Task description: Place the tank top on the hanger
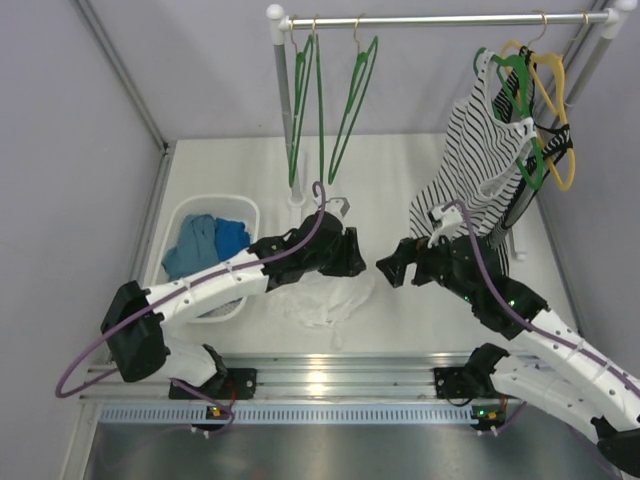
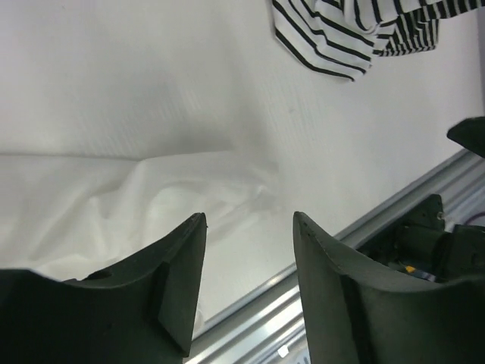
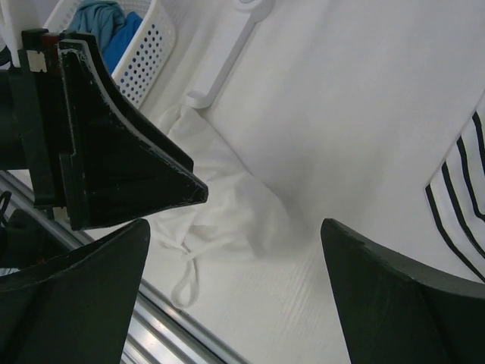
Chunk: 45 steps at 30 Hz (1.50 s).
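White tank top (image 1: pixel 318 297) lies crumpled (strap loop (image 3: pixel 186 282) trailing nearward); left tool (image 2: pixel 248 227) and right tool (image 3: pixel 235 225) gape empty.

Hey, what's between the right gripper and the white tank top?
Nothing: just bare table between the right gripper and the tank top, clearest in the top view.

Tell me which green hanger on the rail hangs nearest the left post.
The leftmost green hanger, right beside the post; the other two bare ones hang just to its right.
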Available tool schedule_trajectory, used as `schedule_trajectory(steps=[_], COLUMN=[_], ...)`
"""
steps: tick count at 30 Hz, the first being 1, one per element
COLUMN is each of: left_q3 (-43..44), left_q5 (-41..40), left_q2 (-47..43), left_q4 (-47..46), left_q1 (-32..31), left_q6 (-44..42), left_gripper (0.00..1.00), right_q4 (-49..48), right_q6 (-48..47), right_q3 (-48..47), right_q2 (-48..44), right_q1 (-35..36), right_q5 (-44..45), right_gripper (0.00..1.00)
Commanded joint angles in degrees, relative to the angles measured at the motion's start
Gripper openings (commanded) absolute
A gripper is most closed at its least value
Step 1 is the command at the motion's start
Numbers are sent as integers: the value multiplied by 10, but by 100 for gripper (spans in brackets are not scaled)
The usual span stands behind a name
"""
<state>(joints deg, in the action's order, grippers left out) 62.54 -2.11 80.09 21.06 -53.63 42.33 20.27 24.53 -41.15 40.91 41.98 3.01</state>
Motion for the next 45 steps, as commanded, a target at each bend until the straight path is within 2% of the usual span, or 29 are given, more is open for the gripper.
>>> schedule_trajectory(steps=[1,3,6,10,14,16,20,25,35,41,43,44,45], left_q3=[28,25,9,-29,-82,-116,-163,-197,-197,-188,-185,-182,-181], left_q5=[-51,-61,-87,-104,-74,-48,-31,-35,-49,-57,-62,-63,-64], left_q2=[23,26,11,-34,-73,-92,-111,-111,-74,-34,-24,-21,-14], left_q4=[-33,-30,-4,39,73,83,91,101,85,68,68,66,65], left_q1=[5,6,6,7,6,5,-8,-12,-14,-14,-14,-14,-14], left_q6=[-8,-13,-11,-3,3,5,13,22,8,-2,-4,-5,-8], left_gripper=[57,63,65,60,47,46,50,59,64,61,56,54,46], right_q4=[-1,-11,-25,-40,-77,-86,-127,-142,-139,-139,-139,-137,-137], right_q6=[14,26,40,54,80,93,128,155,195,206,204,202,200], right_q3=[13,28,50,71,82,82,90,76,47,37,34,33,31], right_q2=[5,8,24,72,120,147,189,255,332,361,370,373,382], right_q1=[8,7,9,23,75,94,135,168,178,178,178,178,178], right_q5=[3,-17,-41,-55,-49,-39,-37,-15,34,63,68,71,71], right_gripper=[94,92,89,80,66,64,60,58,61,63,62,57,55])
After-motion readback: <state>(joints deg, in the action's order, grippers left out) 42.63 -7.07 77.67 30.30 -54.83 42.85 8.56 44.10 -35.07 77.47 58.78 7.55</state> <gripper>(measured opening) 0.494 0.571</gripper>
